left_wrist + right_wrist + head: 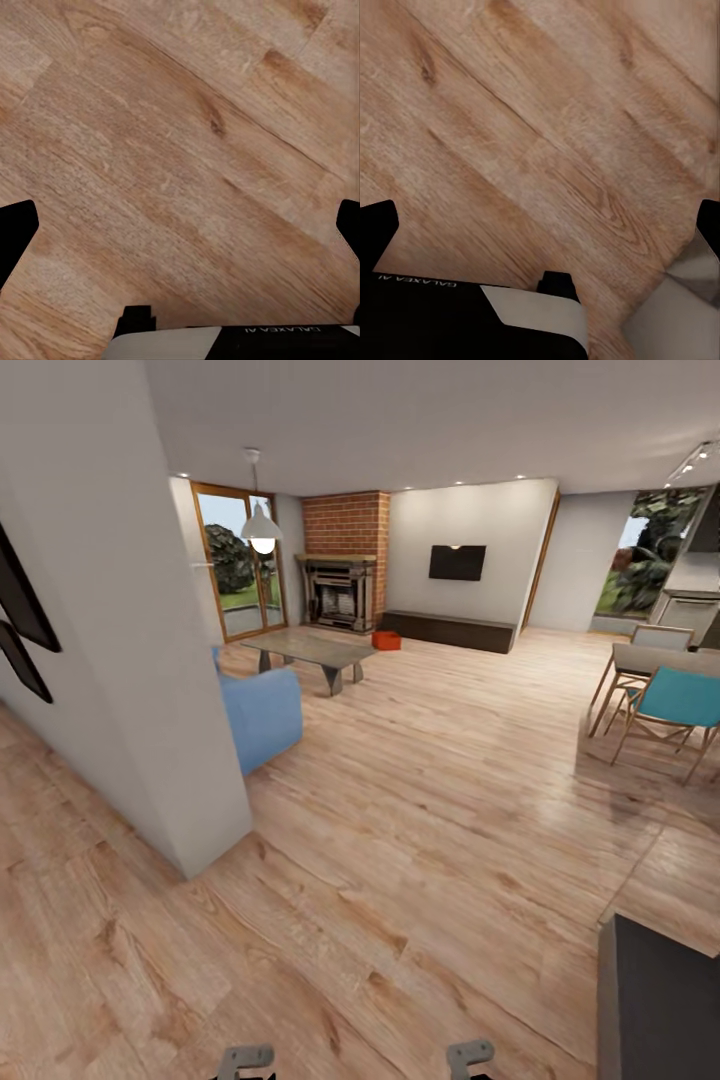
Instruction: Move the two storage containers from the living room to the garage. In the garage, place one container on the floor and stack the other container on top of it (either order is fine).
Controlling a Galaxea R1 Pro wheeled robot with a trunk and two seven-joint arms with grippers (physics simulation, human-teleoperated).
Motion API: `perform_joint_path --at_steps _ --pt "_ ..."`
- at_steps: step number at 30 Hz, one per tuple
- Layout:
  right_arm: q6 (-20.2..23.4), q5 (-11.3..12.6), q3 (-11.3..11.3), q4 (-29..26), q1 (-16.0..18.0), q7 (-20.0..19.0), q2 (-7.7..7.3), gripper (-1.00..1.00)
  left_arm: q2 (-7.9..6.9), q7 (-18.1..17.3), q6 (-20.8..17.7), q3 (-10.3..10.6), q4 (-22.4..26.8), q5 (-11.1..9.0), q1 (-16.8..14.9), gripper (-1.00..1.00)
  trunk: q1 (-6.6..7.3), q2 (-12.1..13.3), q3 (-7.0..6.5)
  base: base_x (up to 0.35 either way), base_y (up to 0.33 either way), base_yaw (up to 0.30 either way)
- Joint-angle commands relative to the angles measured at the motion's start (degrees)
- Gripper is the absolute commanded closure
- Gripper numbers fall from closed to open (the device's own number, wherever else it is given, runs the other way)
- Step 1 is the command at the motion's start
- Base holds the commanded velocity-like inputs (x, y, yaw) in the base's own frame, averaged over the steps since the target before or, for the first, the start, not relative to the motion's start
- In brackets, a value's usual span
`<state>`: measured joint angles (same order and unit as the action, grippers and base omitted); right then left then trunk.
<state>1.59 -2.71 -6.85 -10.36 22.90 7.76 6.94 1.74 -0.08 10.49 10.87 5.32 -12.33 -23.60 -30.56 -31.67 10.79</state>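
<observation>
Far across the living room, an orange-red storage container [386, 640] sits on the wood floor between the brick fireplace [343, 590] and the long low dark cabinet [450, 630]. At this distance I cannot tell whether it is one bin or two. The garage is out of view. My left gripper [180, 229] hangs open over bare wood planks, its dark fingertips [16, 232] wide apart with nothing between them. My right gripper [540, 229] is open the same way over the planks. Grey ends of both arms [247, 1060] [470, 1054] peek in at the head view's lower edge.
A white wall corner [160, 740] juts in close on the left, with a blue sofa [262, 715] and a low coffee table [308, 652] behind it. Chairs and a dining table [660, 695] stand at right. A dark cabinet edge [655, 1000] sits at lower right. Open wood floor runs ahead.
</observation>
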Motion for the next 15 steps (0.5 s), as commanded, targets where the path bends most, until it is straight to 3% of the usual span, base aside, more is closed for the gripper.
perform_joint_path --at_steps 1,7,15 --pt "0.17 -0.28 -0.33 -0.01 0.02 0.33 0.0 -1.0 0.0 -0.01 0.23 0.48 -0.07 -0.59 -0.02 -1.0 -0.05 -0.08 0.09 0.345 0.0 -0.029" --pt "0.17 -0.28 -0.34 -0.01 0.04 0.33 0.0 -1.0 -0.05 -0.01 0.23 0.47 -0.05 -0.62 0.2 -1.0 -0.05 -0.08 0.09 0.345 0.0 -0.042" --pt "0.17 -0.28 -0.35 -0.01 0.04 0.33 0.0 -1.0 -0.02 -0.01 0.23 0.47 -0.05 -0.66 0.22 -1.0 -0.05 -0.08 0.09 0.345 0.0 -0.22"
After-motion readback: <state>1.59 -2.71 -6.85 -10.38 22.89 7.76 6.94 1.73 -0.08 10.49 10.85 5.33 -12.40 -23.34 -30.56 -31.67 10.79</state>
